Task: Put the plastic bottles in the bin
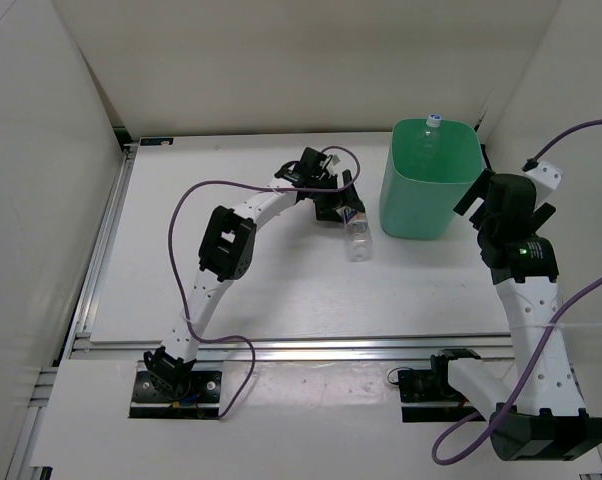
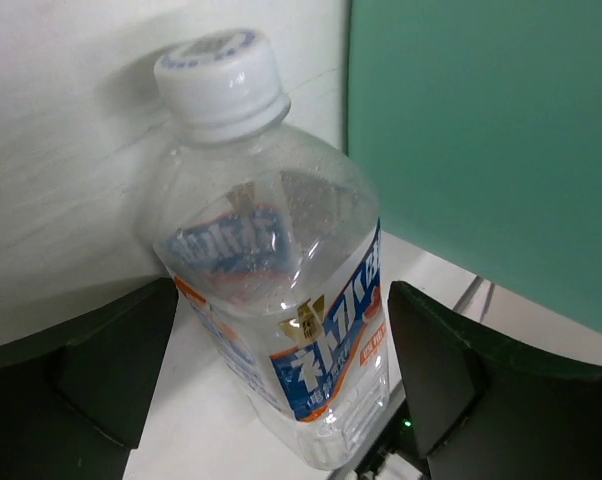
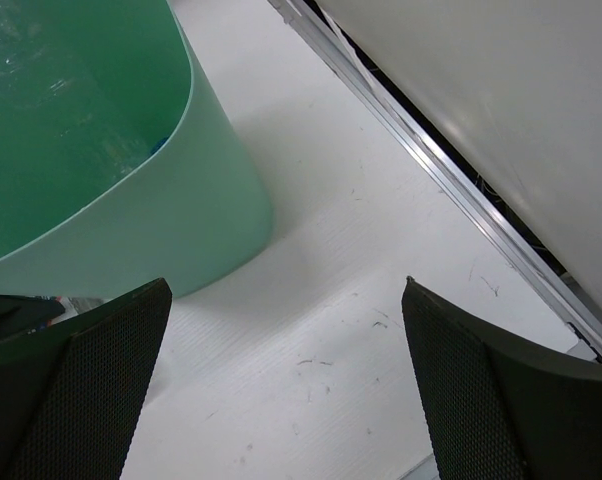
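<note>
White walls [image 1: 281,60] are closing in the white table [image 1: 231,290] I am working over. The left tool [image 1: 346,212] is reaching towards the bin [image 1: 431,200], and its fingers [image 2: 101,370] are standing spread wide on either side of a clear bottle [image 2: 301,330] with a blue label. That bottle is lying on the table just left of the bin, its white cap [image 2: 221,80] pointing away from the tool. I cannot tell whether either finger is touching it, and its base is fully in view near the bottom of the left wrist view.

A second bottle [image 1: 431,140] is sitting inside the bin against the far wall, cap uppermost; its lower part is hard to make out.

The right tool [image 3: 281,400] is hanging spread and gripping nothing over bare table just right of the bin. From above, its arm is hiding most of it.
</note>
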{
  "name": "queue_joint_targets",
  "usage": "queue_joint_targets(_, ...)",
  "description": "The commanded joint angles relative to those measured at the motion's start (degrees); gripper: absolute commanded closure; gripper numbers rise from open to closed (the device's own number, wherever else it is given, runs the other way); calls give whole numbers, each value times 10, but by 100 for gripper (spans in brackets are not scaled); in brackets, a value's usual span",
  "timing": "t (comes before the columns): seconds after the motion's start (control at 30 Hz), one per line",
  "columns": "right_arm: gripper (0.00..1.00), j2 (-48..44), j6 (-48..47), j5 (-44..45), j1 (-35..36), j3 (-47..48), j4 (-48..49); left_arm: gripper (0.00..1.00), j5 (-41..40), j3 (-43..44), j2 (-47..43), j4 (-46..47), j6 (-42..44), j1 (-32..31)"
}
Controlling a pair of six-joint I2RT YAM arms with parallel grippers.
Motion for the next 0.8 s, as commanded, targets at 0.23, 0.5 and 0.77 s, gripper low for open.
queue_joint_targets(0.23,0,-10,-9,-1,-2,-9,34,52,-4,-32,-9,-68,-12,19)
queue_joint_targets(0.5,0,-10,-9,-1,-2,-21,39,70,-52,-51,-88,-68,-17,58)
queue_joint_targets(0.77,0,-15,-3,11,-2,-28,45,80,-163,154,-116,-21,-60,96)
